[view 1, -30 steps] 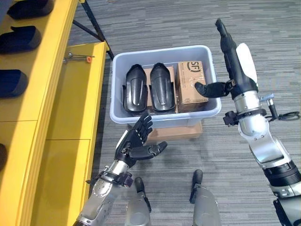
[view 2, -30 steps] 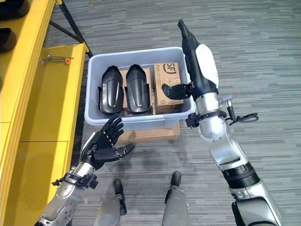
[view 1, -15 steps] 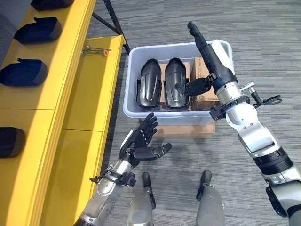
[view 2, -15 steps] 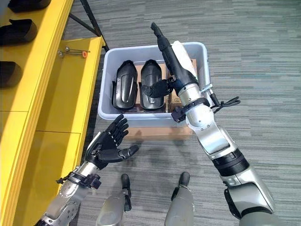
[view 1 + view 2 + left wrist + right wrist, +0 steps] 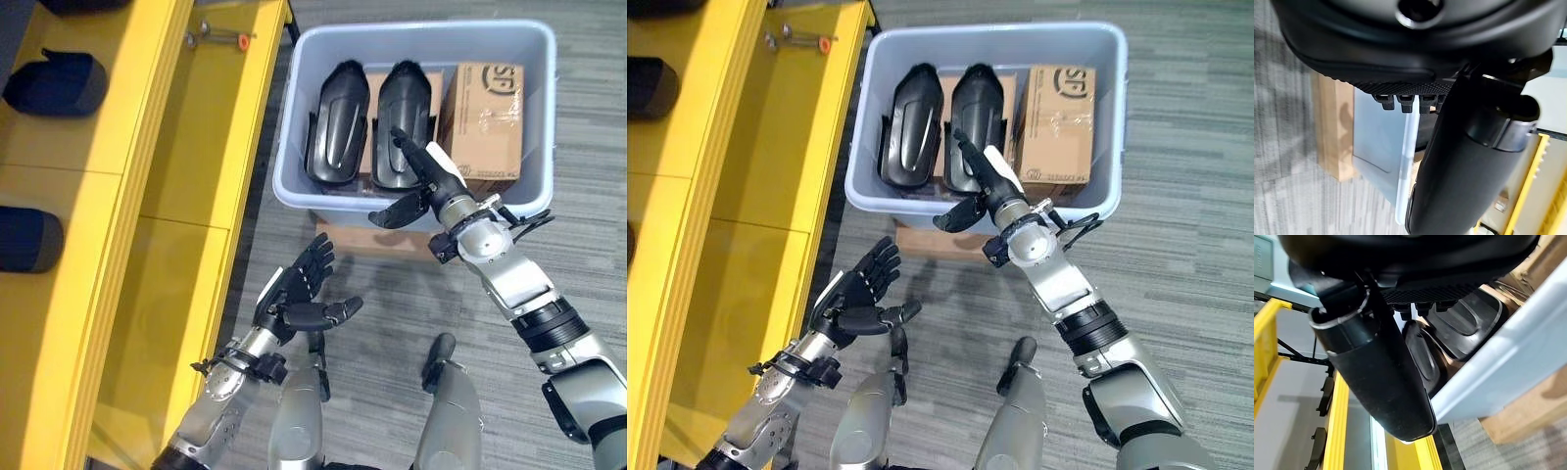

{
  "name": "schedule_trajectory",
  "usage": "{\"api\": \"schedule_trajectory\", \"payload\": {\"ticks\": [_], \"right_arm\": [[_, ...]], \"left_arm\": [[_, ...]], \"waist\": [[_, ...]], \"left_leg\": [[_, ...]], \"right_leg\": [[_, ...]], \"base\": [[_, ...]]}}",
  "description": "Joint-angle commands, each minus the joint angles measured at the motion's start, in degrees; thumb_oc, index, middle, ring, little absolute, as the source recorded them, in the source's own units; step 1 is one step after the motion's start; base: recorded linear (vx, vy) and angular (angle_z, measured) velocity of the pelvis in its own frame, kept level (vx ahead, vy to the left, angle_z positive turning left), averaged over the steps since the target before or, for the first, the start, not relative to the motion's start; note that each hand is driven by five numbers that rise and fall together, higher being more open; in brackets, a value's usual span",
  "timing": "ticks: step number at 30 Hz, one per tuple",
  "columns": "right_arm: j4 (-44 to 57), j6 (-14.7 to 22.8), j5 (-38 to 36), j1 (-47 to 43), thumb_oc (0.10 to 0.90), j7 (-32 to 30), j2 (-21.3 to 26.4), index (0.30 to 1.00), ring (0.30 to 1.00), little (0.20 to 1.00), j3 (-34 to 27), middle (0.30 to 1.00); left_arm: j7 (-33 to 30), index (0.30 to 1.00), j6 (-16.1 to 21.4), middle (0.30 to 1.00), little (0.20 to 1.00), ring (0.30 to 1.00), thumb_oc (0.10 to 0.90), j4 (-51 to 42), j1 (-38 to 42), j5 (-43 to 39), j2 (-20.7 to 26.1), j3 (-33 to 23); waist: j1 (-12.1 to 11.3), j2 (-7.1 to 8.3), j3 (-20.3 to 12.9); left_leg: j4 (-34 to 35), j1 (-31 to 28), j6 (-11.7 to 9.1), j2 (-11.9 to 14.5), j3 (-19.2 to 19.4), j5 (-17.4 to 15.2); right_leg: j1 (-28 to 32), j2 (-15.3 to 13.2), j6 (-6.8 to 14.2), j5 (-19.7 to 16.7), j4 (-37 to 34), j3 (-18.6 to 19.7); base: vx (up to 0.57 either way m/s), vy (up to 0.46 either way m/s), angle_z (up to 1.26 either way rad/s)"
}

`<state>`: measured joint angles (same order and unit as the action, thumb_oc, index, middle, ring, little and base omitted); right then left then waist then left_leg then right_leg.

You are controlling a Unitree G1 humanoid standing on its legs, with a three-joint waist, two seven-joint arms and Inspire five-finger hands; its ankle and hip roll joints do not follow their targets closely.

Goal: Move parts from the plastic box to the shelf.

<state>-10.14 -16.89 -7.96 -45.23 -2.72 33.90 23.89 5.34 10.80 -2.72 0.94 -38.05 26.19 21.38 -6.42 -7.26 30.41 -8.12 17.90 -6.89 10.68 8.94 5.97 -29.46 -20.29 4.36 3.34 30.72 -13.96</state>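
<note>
Two black parts (image 5: 338,137) (image 5: 402,132) lie side by side in the left half of the pale plastic box (image 5: 294,186), resting on cardboard, with a brown cardboard carton (image 5: 490,122) beside them in the box's right half. The box sits on a flat cardboard slab (image 5: 362,240) on the grey carpet (image 5: 578,78), just right of the yellow shelf (image 5: 127,225). On the shelf's upper level, further dark parts (image 5: 59,83) (image 5: 24,240) lie in a row, and a small tool with an orange tip (image 5: 220,37) rests on the lower level at the far end. The right hand (image 5: 426,176) reaches over the box's near rim with fingers straight and thumb spread, its fingertips above the right-hand part; it grasps nothing. The left hand (image 5: 294,299) hovers over the carpet nearer than the box, palm inward, fingers relaxed and spread, empty.
</note>
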Motion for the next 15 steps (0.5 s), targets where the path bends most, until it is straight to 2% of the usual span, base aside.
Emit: {"api": "schedule_trajectory", "payload": {"ticks": [1,2,3,4,6,10,15], "right_arm": [[3.9,4.5,3.0,-12.0,0.900,-0.7,-1.6,1.000,1.000,1.000,1.3,1.000],[3.9,4.6,3.4,-12.0,0.900,-1.0,-1.6,1.000,1.000,1.000,1.4,1.000],[3.8,6.1,8.7,-12.6,0.900,-1.6,-1.7,1.000,1.000,1.000,2.0,1.000],[3.8,6.1,8.7,-12.6,0.900,-1.6,-1.7,1.000,1.000,1.000,2.0,1.000],[4.0,3.9,14.1,-14.2,0.900,-1.1,-1.3,1.000,1.000,1.000,2.8,1.000],[2.7,1.3,11.3,-15.7,0.900,-1.1,-1.3,1.000,1.000,1.000,4.0,1.000],[0.1,-0.7,7.1,-16.5,0.900,-1.8,-2.6,1.000,1.000,1.000,4.9,1.000]], "left_arm": [[2.1,1.000,2.4,1.000,1.000,1.000,0.900,-8.9,1.2,-5.7,1.7,2.3],[2.3,1.000,2.4,1.000,1.000,1.000,0.900,-9.0,1.2,-5.8,1.7,2.3],[4.3,1.000,2.3,1.000,1.000,1.000,0.900,-9.3,1.2,-7.2,1.4,2.4],[4.3,1.000,2.3,1.000,1.000,1.000,0.900,-9.3,1.2,-7.2,1.4,2.4],[5.2,1.000,2.0,1.000,1.000,1.000,0.900,-10.8,1.8,-6.7,0.8,3.9],[0.3,1.000,-0.8,1.000,1.000,1.000,0.900,-10.8,2.4,-5.8,0.8,4.4],[0.6,1.000,-1.5,1.000,1.000,1.000,0.900,-9.8,2.8,-6.3,0.8,3.3]], "waist": [[-0.1,-1.32,-0.6],[-0.1,-1.36,-0.6],[-0.1,-1.69,-0.6],[-0.1,-1.68,-0.6],[-0.2,-2.37,-0.6],[-0.4,-2.65,-0.6],[-0.9,-2.74,-0.6]], "left_leg": [[-3.4,1.5,0.8,3.7,3.2,-4.5],[-3.4,1.6,0.8,3.7,3.2,-4.4],[-3.2,2.4,0.8,3.8,3.3,-4.2],[-3.2,2.5,0.8,3.8,3.3,-4.2],[-3.6,4.5,1.0,3.8,3.4,-3.9],[-4.0,5.9,0.9,3.8,3.3,-3.8],[-4.3,7.6,0.6,4.3,3.1,-3.3]], "right_leg": [[-2.0,-0.2,0.8,4.7,3.7,-0.1],[-2.2,-0.2,0.8,4.7,3.8,-0.1],[-3.2,-0.1,0.8,4.7,4.0,0.0],[-3.3,-0.1,0.8,4.7,4.0,0.1],[-5.5,0.1,0.3,5.0,5.1,0.3],[-6.9,0.4,-0.1,5.5,6.1,0.4],[-8.6,0.6,-0.8,6.4,7.5,0.3]], "base": [[0.00,0.000,0.00],[0.00,0.000,0.00],[0.00,0.010,-0.04],[0.00,0.024,-0.06],[0.00,0.010,-0.02],[0.00,0.000,0.00],[0.01,-0.020,-0.01]]}}
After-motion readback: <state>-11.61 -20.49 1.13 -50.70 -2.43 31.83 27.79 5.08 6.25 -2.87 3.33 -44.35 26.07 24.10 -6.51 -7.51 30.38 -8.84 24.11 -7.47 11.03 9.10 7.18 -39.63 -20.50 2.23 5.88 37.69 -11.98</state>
